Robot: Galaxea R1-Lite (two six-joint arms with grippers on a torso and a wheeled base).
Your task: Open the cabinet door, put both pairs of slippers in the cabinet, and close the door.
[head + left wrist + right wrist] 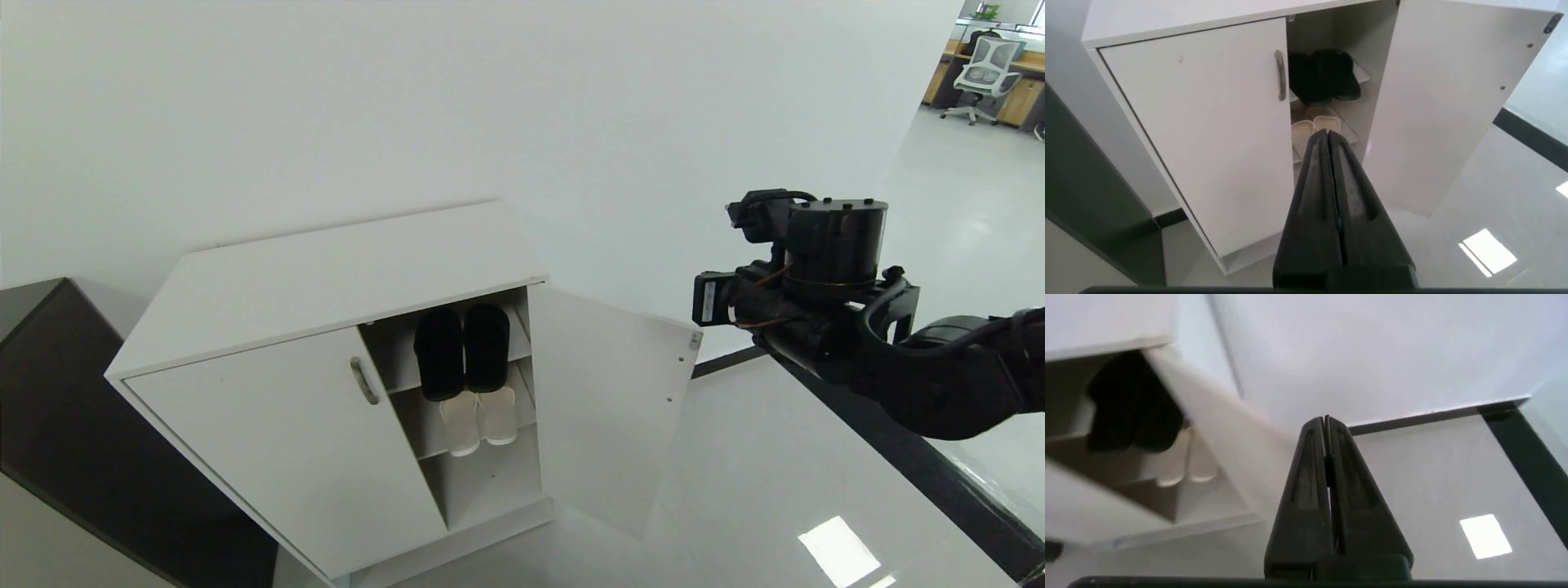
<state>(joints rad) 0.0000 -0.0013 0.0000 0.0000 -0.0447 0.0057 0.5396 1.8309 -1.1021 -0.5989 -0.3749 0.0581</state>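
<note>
Hanging open, the cabinet door [604,408] is exposing black slippers [461,347] lying one shelf above white slippers [480,420], while left gripper [1328,140] and right gripper [1327,425] are hovering pinched together, empty.

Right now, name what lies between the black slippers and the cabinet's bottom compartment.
The white slippers, one shelf below the black slippers and above the bottom compartment. The head view shows this past the open door.

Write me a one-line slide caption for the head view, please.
Black slippers shelved above white slippers inside the cabinet, its right door open and left door shut.
</note>
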